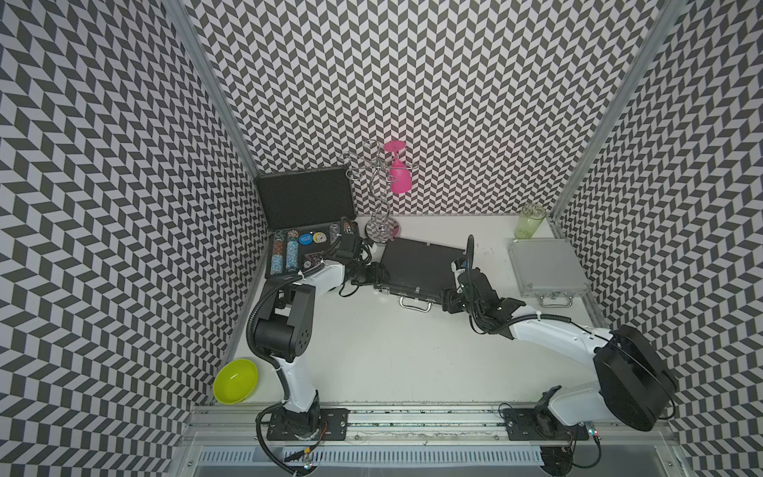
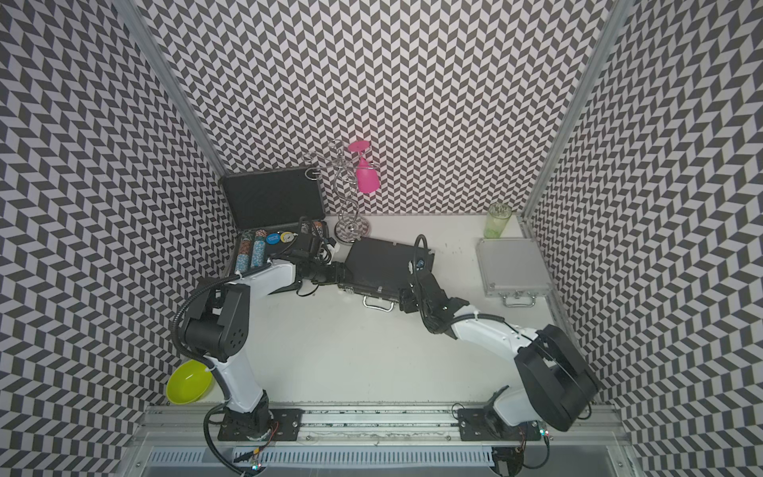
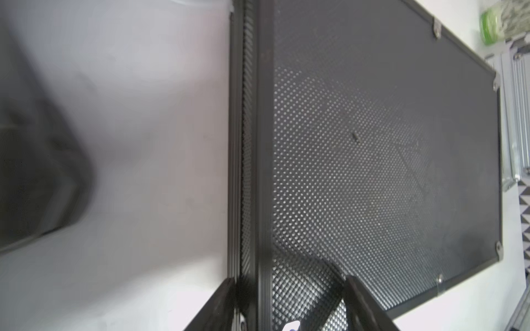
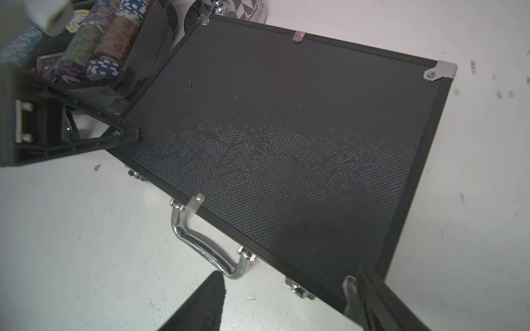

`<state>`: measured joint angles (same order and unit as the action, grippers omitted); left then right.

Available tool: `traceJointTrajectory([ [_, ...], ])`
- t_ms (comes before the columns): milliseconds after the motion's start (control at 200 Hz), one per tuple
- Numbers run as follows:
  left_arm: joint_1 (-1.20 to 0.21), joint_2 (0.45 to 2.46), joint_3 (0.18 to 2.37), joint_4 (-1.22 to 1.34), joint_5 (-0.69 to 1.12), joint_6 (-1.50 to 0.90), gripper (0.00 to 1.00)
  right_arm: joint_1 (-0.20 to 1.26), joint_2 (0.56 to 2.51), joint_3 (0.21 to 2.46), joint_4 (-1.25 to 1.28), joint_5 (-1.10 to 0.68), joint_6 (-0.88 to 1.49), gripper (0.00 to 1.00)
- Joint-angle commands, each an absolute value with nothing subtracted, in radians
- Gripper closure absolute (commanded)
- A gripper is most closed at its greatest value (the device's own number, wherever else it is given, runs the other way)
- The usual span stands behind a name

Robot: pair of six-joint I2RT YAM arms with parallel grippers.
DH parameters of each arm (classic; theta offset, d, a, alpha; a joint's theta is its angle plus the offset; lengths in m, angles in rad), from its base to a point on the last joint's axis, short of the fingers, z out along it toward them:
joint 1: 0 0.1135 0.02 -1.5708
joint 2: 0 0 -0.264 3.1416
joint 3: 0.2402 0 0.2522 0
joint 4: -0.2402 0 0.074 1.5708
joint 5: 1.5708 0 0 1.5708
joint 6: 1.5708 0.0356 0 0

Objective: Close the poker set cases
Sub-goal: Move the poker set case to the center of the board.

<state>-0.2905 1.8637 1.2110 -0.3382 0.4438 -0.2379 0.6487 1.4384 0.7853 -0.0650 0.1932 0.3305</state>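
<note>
In both top views the large black case (image 1: 305, 198) (image 2: 272, 198) stands open in the far left corner, its lid upright against the wall and its long side running across the table. The black case (image 1: 417, 264) in the middle and the silver case (image 1: 545, 264) at the far right both lie shut. The left gripper (image 1: 380, 271) sits at the black case's left end, just in front of the open one, so the left arm looks the nearer for that lid; the right gripper (image 1: 448, 301) is at the black case's near right corner, well apart from it. In the left wrist view the left gripper (image 3: 289, 286) has its jaws apart astride the end rim of the black case (image 3: 372, 143), not clamped. In the right wrist view the right gripper (image 4: 289, 283), jaws apart and empty, hangs at the handle-side corner of the black case (image 4: 286, 143), with the open case's chips (image 4: 109, 48) beyond its far end
</note>
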Motion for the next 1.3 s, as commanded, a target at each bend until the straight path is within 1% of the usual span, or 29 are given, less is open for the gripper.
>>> traceJointTrajectory([
  [0,-0.396,1.903,1.261,-0.354,0.549,-0.218,0.41,0.629,1.446,0.823,-0.081,0.245,0.360,0.26],
  [390,-0.504,1.981,1.339,-0.305,0.527,-0.295,0.41,0.490,1.417,0.813,-0.116,0.157,0.375,0.24],
  [471,-0.515,2.006,1.353,-0.285,0.517,-0.318,0.43,0.470,1.423,0.810,-0.117,0.139,0.382,0.24],
  [606,-0.529,2.033,1.366,-0.250,0.506,-0.357,0.47,0.448,1.418,0.793,-0.107,0.120,0.392,0.24],
  [976,-0.582,2.118,1.481,-0.254,0.487,-0.388,0.50,0.426,1.398,0.776,-0.100,0.101,0.394,0.24],
  [1111,-0.585,2.106,1.475,-0.253,0.476,-0.390,0.47,0.423,1.390,0.768,-0.101,0.098,0.390,0.24],
  [1181,-0.580,2.084,1.468,-0.259,0.465,-0.390,0.42,0.423,1.385,0.764,-0.102,0.095,0.384,0.24],
  [1292,-0.553,2.010,1.435,-0.264,0.428,-0.385,0.38,0.432,1.371,0.767,-0.106,0.091,0.356,0.24],
])
